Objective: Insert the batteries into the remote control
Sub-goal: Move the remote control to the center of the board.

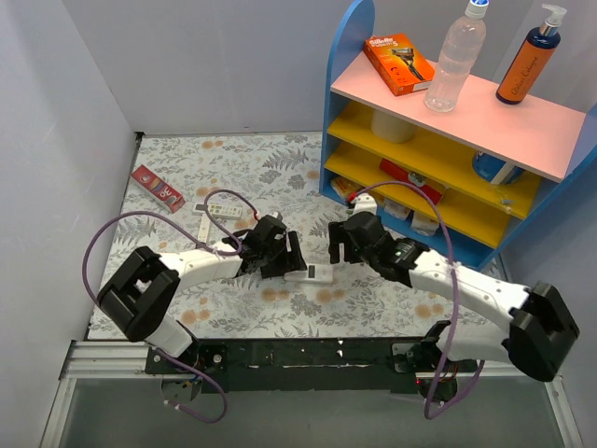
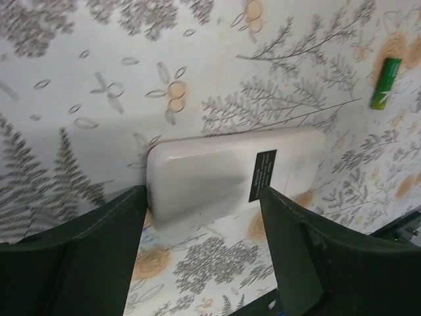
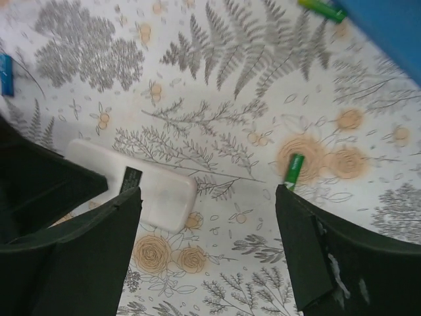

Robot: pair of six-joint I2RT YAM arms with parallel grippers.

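Remote control [image 2: 210, 178] flat on counter [image 2: 99, 66], back up, left fingers [image 2: 99, 250] released, we see them spread astride one end, right fingers [image 3: 329, 250] released wide, nothing between, green battery [image 3: 294, 171] just beside one tip, shelf edge [image 3: 388, 33] near.

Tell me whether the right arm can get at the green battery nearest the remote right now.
Probably yes. The green battery lies uncovered just by a fingertip of the open right gripper, and the remote sits clear of it.
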